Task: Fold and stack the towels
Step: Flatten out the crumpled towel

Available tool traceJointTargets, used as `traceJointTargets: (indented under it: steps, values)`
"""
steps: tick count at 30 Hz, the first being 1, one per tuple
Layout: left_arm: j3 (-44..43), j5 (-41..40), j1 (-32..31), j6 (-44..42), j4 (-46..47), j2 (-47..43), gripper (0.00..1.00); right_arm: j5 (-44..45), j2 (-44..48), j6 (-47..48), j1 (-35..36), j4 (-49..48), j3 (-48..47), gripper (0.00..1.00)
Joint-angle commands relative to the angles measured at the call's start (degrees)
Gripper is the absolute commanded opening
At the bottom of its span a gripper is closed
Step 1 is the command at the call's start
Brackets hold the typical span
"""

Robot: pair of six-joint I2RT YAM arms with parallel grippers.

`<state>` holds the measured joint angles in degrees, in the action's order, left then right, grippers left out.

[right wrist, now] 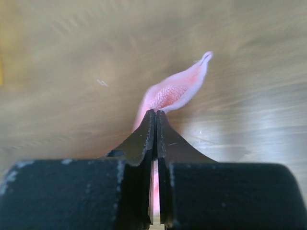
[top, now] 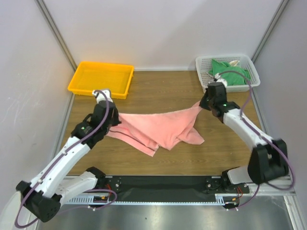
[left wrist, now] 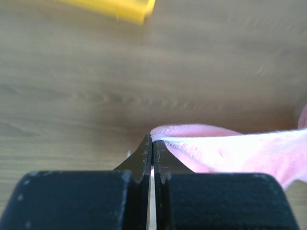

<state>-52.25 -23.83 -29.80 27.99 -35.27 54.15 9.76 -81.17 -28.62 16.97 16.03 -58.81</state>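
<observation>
Overhead view, with both wrist views. The salmon-pink towel point(top: 163, 127) lies across the middle of the bench point(top: 158, 91), held at two opposite ends by the two arms.

The left end effector point(top: 114, 120) grips the towel's left end. In the left wrist view its fingers point(left wrist: 144, 155) are pressed together on a thin fold of the pink cloth point(left wrist: 230, 148), which trails off to the right over the wood grain.

The right end effector point(top: 202, 106) grips the towel's right end. In the right wrist view the fingers point(right wrist: 144, 136) pinch the cloth, and a narrow pointed tip of the towel point(right wrist: 175, 93) stands out just beyond them.

Between the two grips the towel's far edge runs as a shallow sagging line. The rest of the cloth drapes toward the near side in loose, uneven folds, with one flap reaching toward the arm bases and another lying below the right grip.

The yellow tray point(top: 100, 76) stands at the far left corner of the bench, well apart from the pink towel; its corner shows blurred in the left wrist view point(left wrist: 115, 7).

The white mesh basket point(top: 223, 57) stands at the far right corner and holds the crumpled green towel point(top: 229, 74). A pale scrap shows at the basket's far side; whether it is another towel cannot be told from this view.
</observation>
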Motion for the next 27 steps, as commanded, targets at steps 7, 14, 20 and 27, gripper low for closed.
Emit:
traceJointTargets:
  steps: [7,14,20,27]
  values:
    - [-18.49,-11.3,0.8,-9.25,-5.77,-3.62,0.0,13.09,20.6,9.28,-0.36,12.0,-12.11,0.0]
    - [-31.67,-14.67,0.8,-15.94,-11.57,-2.56,0.0,19.15,27.02,14.55,1.92,19.12,-21.16,0.0]
    - [-39.15,-8.61,0.8,-19.29,-16.75,-0.89,0.0,20.47,28.25,17.2,3.68,26.49,-28.11,0.0]
    - [-34.07,5.01,0.71,-19.2,-17.99,-3.08,0.0,22.32,32.73,12.63,3.68,33.88,-27.33,0.0]
